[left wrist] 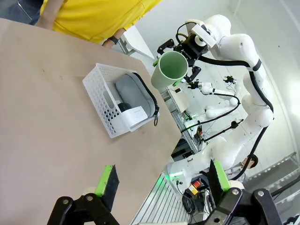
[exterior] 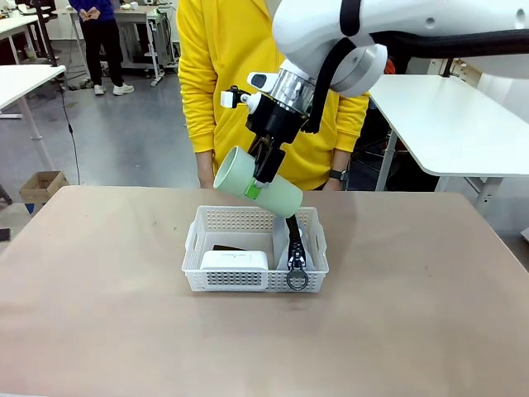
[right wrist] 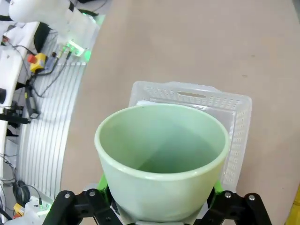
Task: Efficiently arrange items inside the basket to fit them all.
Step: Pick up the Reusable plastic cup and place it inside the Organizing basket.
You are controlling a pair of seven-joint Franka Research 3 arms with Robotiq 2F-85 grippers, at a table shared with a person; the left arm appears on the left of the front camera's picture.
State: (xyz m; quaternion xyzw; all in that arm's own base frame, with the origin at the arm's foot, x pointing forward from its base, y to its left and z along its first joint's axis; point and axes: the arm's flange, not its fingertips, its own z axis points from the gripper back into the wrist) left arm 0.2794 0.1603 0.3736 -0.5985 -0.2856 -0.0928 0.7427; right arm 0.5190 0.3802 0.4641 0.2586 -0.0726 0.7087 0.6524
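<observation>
Tan table (exterior: 99,314), basket (exterior: 198,248) at centre; a person in yellow stands beyond it.

I hold the cup (exterior: 258,184) tilted above the basket in the right gripper (exterior: 258,178), clamped on its wall, for lowering. Pouch (exterior: 295,248), white box (exterior: 235,260) and a dark item (exterior: 228,247), likely the stapler, crowd the floor. Left gripper (left wrist: 161,183) hovers spread, empty, well clear.

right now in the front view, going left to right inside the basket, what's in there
white box → grey pouch's black zipper with its ring pull hanging over the basket front rim; the stapler's place is unclear, only a dark sliver shows behind the box.
</observation>
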